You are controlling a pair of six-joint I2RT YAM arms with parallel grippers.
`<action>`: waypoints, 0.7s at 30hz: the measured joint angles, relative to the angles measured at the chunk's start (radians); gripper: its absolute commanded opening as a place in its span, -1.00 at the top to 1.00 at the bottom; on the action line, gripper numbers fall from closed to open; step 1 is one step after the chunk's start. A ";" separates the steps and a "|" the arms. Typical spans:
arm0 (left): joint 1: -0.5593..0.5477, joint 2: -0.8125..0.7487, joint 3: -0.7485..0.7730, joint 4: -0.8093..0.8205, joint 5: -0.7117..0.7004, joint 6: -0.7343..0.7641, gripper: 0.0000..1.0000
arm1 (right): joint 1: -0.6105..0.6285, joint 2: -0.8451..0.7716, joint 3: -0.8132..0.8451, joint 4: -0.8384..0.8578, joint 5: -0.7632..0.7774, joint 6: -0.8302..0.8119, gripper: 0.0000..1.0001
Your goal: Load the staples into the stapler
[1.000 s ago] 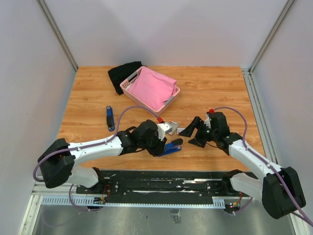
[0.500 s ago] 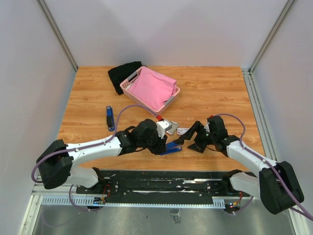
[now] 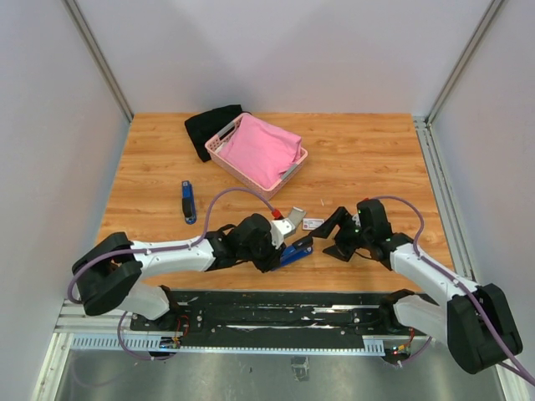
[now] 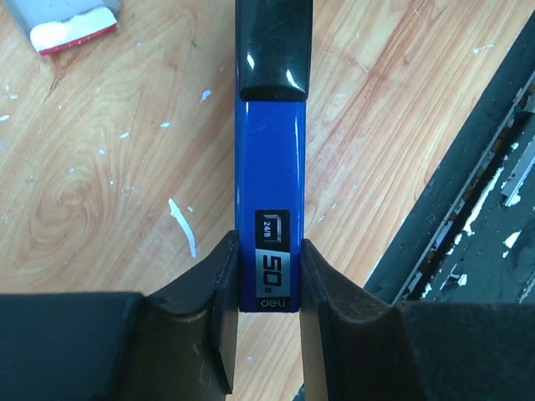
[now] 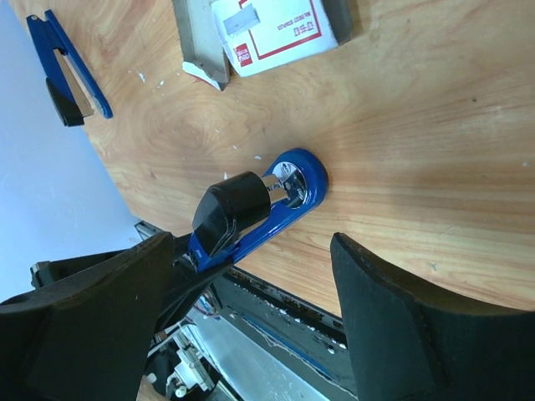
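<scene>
CHANGE: left tool has stayed in place; right tool (image 3: 331, 239) has turned slightly | left tool (image 4: 269, 288) clamps the blue, black-capped stapler (image 4: 271, 159) by its rear | right tool spread wide, empty, right of the stapler | staples (image 3: 313, 223): flat white carton, red print, on bench (image 3: 368, 159) just far of the stapler's nose

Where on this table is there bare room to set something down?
Bare wood: right of the pink basket to the table edge, and left of the small blue tool. Crowded at front centre: left claw, stapler, white carton, right claw.
</scene>
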 measured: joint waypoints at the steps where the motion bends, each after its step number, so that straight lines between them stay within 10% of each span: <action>1: -0.003 0.005 -0.002 0.010 -0.003 0.011 0.52 | 0.000 -0.005 0.000 -0.007 0.003 0.000 -0.55; 13: -0.015 0.129 0.006 0.092 0.006 0.056 -0.16 | -0.011 -0.093 -0.008 -0.069 0.080 -0.072 -0.69; 21: -0.015 0.192 0.051 0.128 0.037 0.054 -0.23 | -0.011 -0.132 -0.008 -0.080 0.091 -0.103 -0.73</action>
